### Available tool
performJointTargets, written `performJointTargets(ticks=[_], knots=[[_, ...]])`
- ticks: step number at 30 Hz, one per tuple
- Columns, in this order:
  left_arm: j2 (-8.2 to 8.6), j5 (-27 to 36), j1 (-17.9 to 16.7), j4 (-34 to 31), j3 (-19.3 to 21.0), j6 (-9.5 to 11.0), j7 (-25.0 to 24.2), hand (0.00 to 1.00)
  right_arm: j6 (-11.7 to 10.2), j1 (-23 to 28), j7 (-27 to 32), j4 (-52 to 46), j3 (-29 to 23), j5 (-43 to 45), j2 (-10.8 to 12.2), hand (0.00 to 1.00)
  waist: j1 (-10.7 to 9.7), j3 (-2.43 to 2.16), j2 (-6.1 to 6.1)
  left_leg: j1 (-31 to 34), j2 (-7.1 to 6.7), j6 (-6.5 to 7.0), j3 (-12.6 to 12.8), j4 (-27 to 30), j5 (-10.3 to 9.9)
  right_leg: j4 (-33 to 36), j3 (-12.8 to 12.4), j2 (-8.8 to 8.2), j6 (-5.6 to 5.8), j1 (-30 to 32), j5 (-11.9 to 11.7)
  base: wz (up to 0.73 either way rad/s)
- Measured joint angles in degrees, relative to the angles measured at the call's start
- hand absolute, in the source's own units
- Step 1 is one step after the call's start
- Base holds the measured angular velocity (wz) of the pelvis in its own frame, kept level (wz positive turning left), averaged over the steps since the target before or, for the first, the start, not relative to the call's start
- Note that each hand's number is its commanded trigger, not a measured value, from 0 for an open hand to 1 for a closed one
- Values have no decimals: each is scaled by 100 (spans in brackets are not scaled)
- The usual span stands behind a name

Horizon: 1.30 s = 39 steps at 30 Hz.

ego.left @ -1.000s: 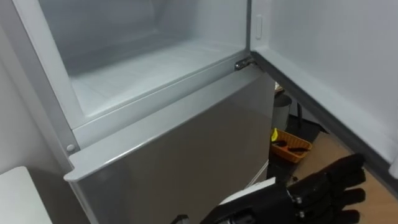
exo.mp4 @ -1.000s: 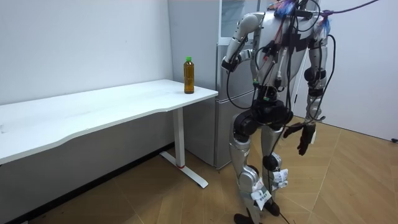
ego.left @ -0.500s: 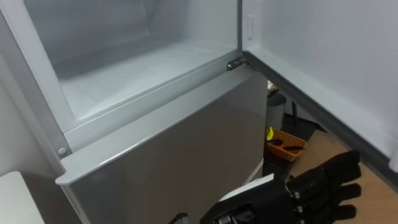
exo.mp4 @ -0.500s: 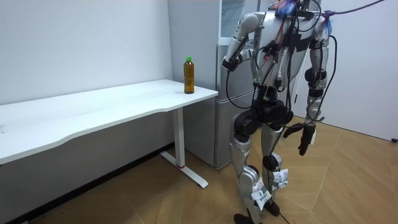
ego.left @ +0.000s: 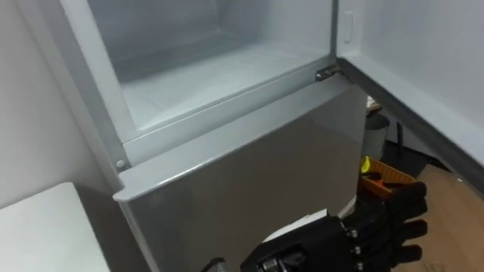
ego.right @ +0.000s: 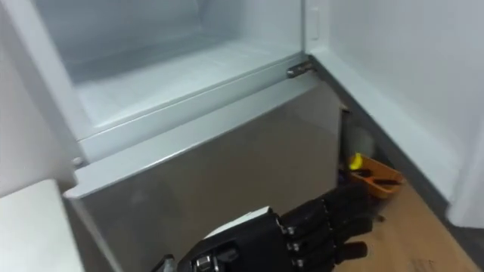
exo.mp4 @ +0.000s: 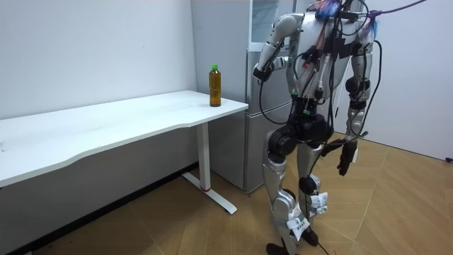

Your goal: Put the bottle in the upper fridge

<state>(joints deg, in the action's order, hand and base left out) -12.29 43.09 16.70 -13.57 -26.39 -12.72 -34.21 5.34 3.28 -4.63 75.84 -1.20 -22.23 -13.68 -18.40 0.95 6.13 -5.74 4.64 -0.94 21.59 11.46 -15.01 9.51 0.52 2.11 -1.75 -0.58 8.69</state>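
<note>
Upright and untouched, the bottle (exo.mp4: 215,86), amber with a green cap, is seen standing on the white surface (exo.mp4: 106,127) close to the corner nearest the fridge (exo.mp4: 237,120), and it is held by neither hand. The fridge's upper compartment (ego.left: 219,72) is seen open, its pale floor and walls exposed. Its door (ego.left: 431,53) is swung out to the robot's right, hinged at the compartment's lower right corner. The grey lower door (ego.left: 249,177) beneath it is shut. The robot is stood on the wooden floor (exo.mp4: 403,212) directly before the fridge, with the surface to its left and the bottle well apart from it. The right hand (ego.left: 386,227) is hung low beside the lower door, with dark fingers extended loosely, slightly spread and holding nothing. The left hand (exo.mp4: 258,72) is raised on a bent arm at about chest height towards the fridge; its fingers are apart. An orange basket (ego.left: 387,180) is seen on the floor beyond the left hand, under the swung-out door.
</note>
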Motion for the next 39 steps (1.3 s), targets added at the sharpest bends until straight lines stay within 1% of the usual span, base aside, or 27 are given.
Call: performJointTargets(ticks=[1,3,5,6,8,9,11,12,14,15,17,19,20,21,24,25,26,27,28,30,32,33,34,35,36,38,39], knots=[[0,0,0,-46,39,0,15,0,-41,-41,13,-11,1,-3,3,0,17,2,-4,36,-20,-2,-119,-4,9,-2,137,-14,7,-16,4,54],[-1,-1,0,-114,95,1,68,0,-59,-94,16,-29,3,-1,5,0,110,3,-13,62,-41,11,-249,2,22,-14,272,-32,16,-56,11,45],[-1,-5,-3,-249,183,2,132,0,-92,-145,9,-26,3,2,13,0,186,4,-35,127,-76,35,-455,23,59,-29,451,-102,19,-90,13,42],[-1,-14,-6,-277,207,5,138,0,-97,-142,10,-25,3,0,21,0,198,9,-55,129,-96,41,-491,17,89,-45,491,-102,21,-116,15,42],[8,-113,-24,-388,235,5,156,0,-109,-165,10,-35,69,-1,43,0,360,0,-104,144,-122,45,-628,16,125,-76,607,-133,16,-164,25,27],[4,-142,-44,-426,244,5,157,0,-111,-167,12,-33,93,-6,49,0,394,0,-114,145,-123,43,-656,16,128,-77,625,-156,13,-170,27,20],[-16,-253,-165,-481,301,17,213,0,-108,-153,25,-30,228,-4,82,0,473,2,-202,134,-145,38,-812,16,166,-73,773,-189,4,-255,54,32],[-22,-284,-217,-490,335,16,232,0,-109,-155,30,-31,237,-6,105,0,501,-5,-223,140,-146,35,-843,16,169,-68,807,-190,0,-258,60,28],[-28,-457,-422,-491,495,19,275,0,-149,-158,33,-33,264,31,197,0,656,-29,-298,171,-145,14,-959,29,183,-71,913,-186,-17,-271,69,22],[-39,-497,-474,-491,547,19,277,0,-170,-156,31,-32,264,58,208,0,672,-31,-307,186,-146,12,-996,36,185,-74,948,-188,-19,-274,70,28],[-47,-610,-632,-491,738,25,315,0,-228,-158,27,-26,261,264,198,0,796,-32,-309,209,-155,8,-1100,42,190,-79,1045,-195,-22,-295,72,24],[-51,-665,-757,-493,857,80,369,0,-256,-169,18,-32,261,382,199,0,839,-31,-316,203,-168,6,-1162,40,202,-97,1085,-201,-23,-342,80,18],[-39,-666,-829,-500,901,105,413,0,-304,-162,24,-35,274,437,197,0,938,-37,-307,206,-182,8,-1207,39,207,-96,1114,-211,-23,-353,94,13],[-33,-675,-851,-513,938,105,437,0,-307,-158,36,-33,277,437,197,0,976,-39,-303,212,-188,8,-1224,36,212,-92,1131,-219,-23,-368,99,11],[-26,-787,-1045,-901,1228,160,564,0,-318,-139,127,-28,278,460,198,0,1107,-39,-304,208,-205,10,-1304,32,228,-100,1223,-237,-20,-425,116,15],[-34,-791,-1104,-1038,1353,195,631,0,-318,-140,155,-29,280,479,196,0,1169,-47,-297,208,-218,10,-1336,34,229,-95,1239,-245,-17,-435,131,11],[-36,-782,-1162,-1145,1516,197,656,0,-327,-131,157,-30,279,499,183,0,1269,-60,-287,204,-223,11,-1341,40,229,-88,1239,-250,-14,-441,137,8],[-38,-782,-1187,-1187,1602,199,657,0,-328,-118,155,-31,281,498,174,0,1313,-68,-279,206,-228,12,-1358,40,229,-88,1259,-254,-11,-450,141,10],[-40,-779,-1249,-1274,1797,203,664,0,-331,-79,153,-34,280,500,166,0,1386,-80,-276,214,-237,12,-1399,43,230,-84,1313,-267,-12,-456,155,20],[-43,-780,-1365,-1395,2084,228,736,0,-331,-43,154,-34,274,501,162,0,1460,-89,-291,251,-252,13,-1471,102,230,-84,1404,-285,-10,-454,181,24],[-36,-787,-1475,-1495,2395,240,912,0,-334,5,173,-35,269,503,165,0,1659,-126,-284,294,-268,13,-1571,129,230,-86,1495,-295,-11,-459,198,20],[-35,-787,-1517,-1537,2498,241,937,0,-341,18,178,-35,259,517,167,0,1696,-138,-265,297,-271,12,-1592,128,230,-86,1519,-297,-12,-463,203,17],[-35,-785,-1627,-1647,2753,243,985,0,-346,49,188,-36,211,565,171,0,1757,-130,-292,295,-276,12,-1632,129,230,-86,1536,-297,-14,-477,208,18],[-35,-785,-1738,-1751,3043,264,1019,0,-357,87,189,-45,186,651,173,0,1800,-139,-280,287,-292,11,-1700,133,231,-87,1552,-301,-6,-518,227,21],[-35,-784,-1772,-1763,3169,297,1041,0,-358,114,189,-47,155,684,173,0,1821,-131,-291,274,-300,11,-1718,131,232,-86,1562,-306,-1,-541,244,23],[-12,-778,-1912,-1845,3586,418,1232,0,-387,199,200,-50,150,657,171,0,1966,-127,-298,234,-325,11,-1784,130,232,-88,1696,-333,9,-621,284,24],[6,-778,-1944,-1845,3670,453,1275,0,-410,228,205,-50,148,639,175,0,2015,-124,-302,217,-330,11,-1800,129,232,-87,1697,-336,14,-642,295,17]])
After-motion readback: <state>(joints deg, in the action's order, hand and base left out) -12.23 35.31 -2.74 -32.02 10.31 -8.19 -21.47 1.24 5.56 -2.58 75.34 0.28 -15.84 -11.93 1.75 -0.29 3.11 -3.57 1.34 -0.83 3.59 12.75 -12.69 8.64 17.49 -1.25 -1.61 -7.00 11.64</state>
